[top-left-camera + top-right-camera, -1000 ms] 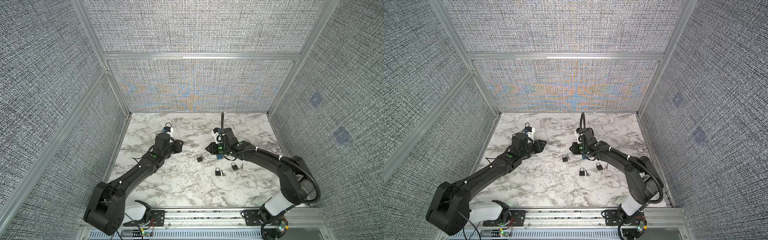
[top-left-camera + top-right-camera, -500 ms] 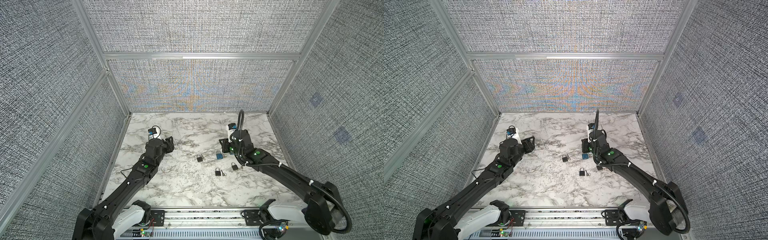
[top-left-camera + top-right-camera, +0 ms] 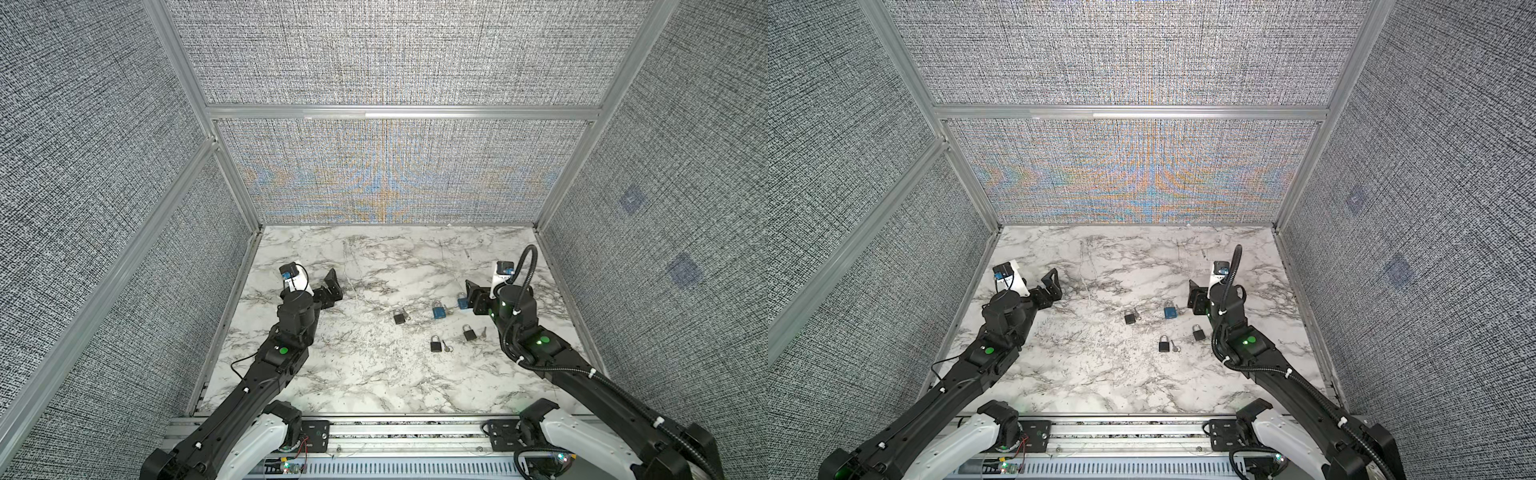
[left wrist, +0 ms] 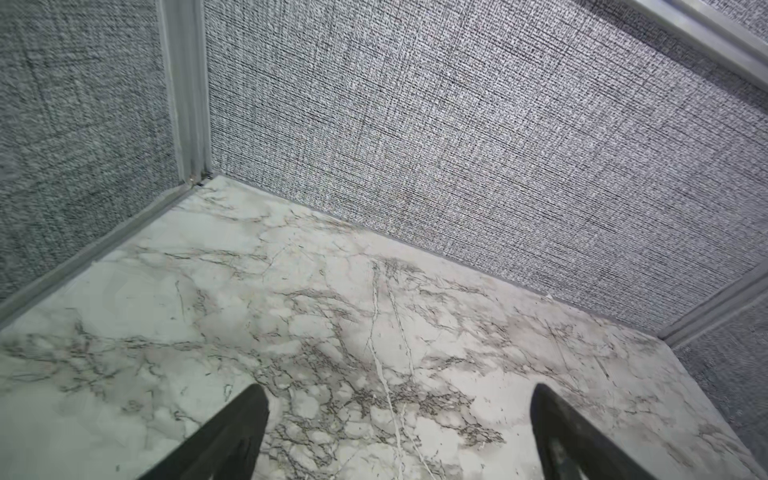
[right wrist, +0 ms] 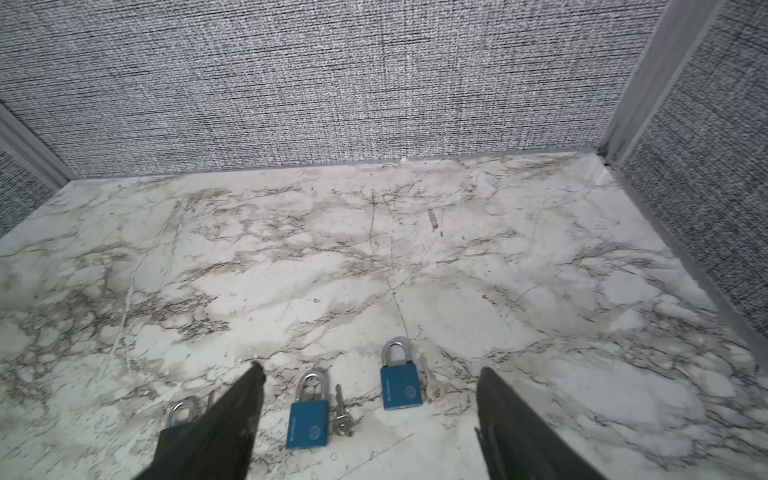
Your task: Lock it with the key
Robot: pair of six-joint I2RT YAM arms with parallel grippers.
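Several padlocks lie on the marble table (image 3: pixel 374 374), each with a small silver key beside it. In the right wrist view two blue padlocks (image 5: pixel 308 417) (image 5: pixel 401 384) lie flat between my spread fingers, shackles pushed in, with keys (image 5: pixel 341 417) (image 5: pixel 432 384) next to them. A black padlock (image 5: pixel 178 417) is half hidden behind one finger. My right gripper (image 3: pixel 473 297) (image 5: pixel 370 384) is open just right of the blue padlock (image 3: pixel 438 311) and holds nothing. My left gripper (image 3: pixel 331 287) (image 4: pixel 399 415) is open and empty over bare marble at the left.
Black padlocks (image 3: pixel 399 317) (image 3: pixel 469 332) (image 3: pixel 435 344) lie in the middle and toward the front, all three with keys (image 3: pixel 483 331) (image 3: pixel 446 346) beside them. Grey fabric walls with aluminium posts (image 3: pixel 232 183) enclose the table on three sides. A metal rail (image 3: pixel 395 432) runs along the front.
Both arms have drawn back from the middle, the left one leftward and the right one rightward. Both grippers have gone from shut to open.
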